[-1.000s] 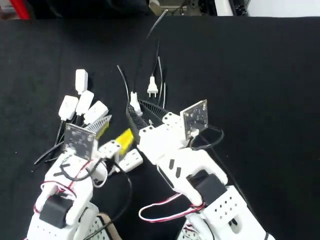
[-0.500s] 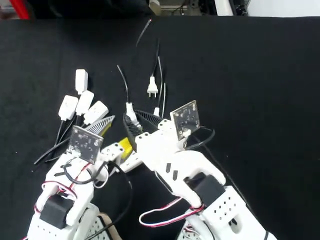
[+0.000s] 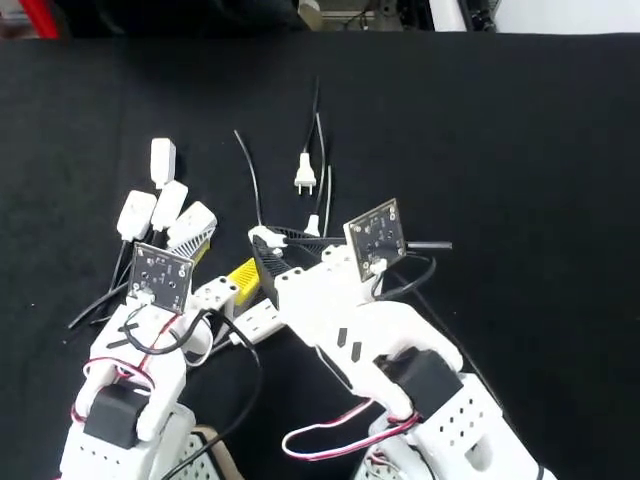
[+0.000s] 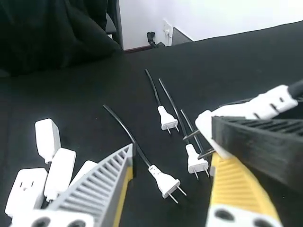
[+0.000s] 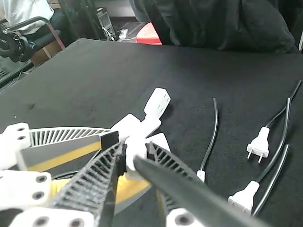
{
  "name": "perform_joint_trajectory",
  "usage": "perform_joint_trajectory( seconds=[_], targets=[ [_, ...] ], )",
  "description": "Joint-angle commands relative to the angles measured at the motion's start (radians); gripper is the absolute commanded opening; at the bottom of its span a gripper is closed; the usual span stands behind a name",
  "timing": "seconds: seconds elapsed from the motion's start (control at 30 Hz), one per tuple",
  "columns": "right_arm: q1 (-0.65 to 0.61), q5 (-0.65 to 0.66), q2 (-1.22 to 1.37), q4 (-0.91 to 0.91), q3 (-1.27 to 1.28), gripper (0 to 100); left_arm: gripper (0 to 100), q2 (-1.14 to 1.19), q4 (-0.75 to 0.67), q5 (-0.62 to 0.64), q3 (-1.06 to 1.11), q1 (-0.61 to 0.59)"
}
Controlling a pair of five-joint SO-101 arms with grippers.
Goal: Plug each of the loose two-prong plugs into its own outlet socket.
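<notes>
**Right claw grips a plug near the sockets**

On the black table (image 3: 520, 150), the right claw (image 3: 262, 248) is clamped on a white plug (image 3: 266, 236) near the middle. The left claw (image 3: 222, 256), just left of it, stands apart. The sockets (image 3: 168, 202) lie clustered left. A loose plug (image 3: 305, 178) lies farther off.

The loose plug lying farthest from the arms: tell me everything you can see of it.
The plug is white and looks like moulded plastic. Its body is broad at the front and narrows to a neck at the back. Two thin metal prongs stick out side by side and point toward the arms. A short, thin black cord leaves the neck, runs away from the arms and ends free. The plug lies flat on the black table cloth, and nothing grips it.
</notes>
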Motion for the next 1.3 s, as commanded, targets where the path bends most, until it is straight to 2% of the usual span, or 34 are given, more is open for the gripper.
perform_joint_trajectory(
  seconds=[0.0, 0.23, 0.37, 0.5, 0.63, 0.73, 0.87, 0.93, 1.1, 1.27],
  targets=[
    [-0.011, 0.003, -0.004, 0.012, -0.047, 1.3, 26, -0.006, -0.029, -0.009, -0.005, -0.022],
    [-0.008, 0.04, -0.002, 0.135, -0.124, 1.3, 26, -0.006, -0.035, -0.037, 0.016, -0.022],
    [0.046, 0.095, 0.005, 0.176, -0.153, 1.3, 26, -0.006, -0.028, -0.037, 0.016, -0.024],
    [0.051, 0.107, 0.11, 0.272, -0.231, 1.3, 26, -0.006, -0.028, -0.037, 0.016, -0.03],
    [0.051, 0.13, 0.26, 0.301, -0.308, 1.3, 26, -0.006, -0.018, -0.037, 0.016, -0.087],
    [0.055, 0.13, 0.341, 0.295, -0.346, 1.3, 26, -0.008, 0.06, -0.058, 0.002, -0.15],
    [0.051, 0.13, 0.403, 0.328, -0.351, 1.3, 26, -0.008, 0.203, -0.245, -0.007, -0.326],
    [0.049, 0.13, 0.417, 0.353, -0.341, 1.3, 26, -0.008, 0.272, -0.299, 0.012, -0.432],
    [0.021, 0.129, 0.429, 0.354, -0.252, 1.3, 26, -0.008, 0.293, -0.304, 0.073, -0.616],
    [-0.046, 0.123, 0.429, 0.258, -0.127, 1.3, 26, -0.008, 0.298, -0.307, 0.114, -0.697]
  ],
)
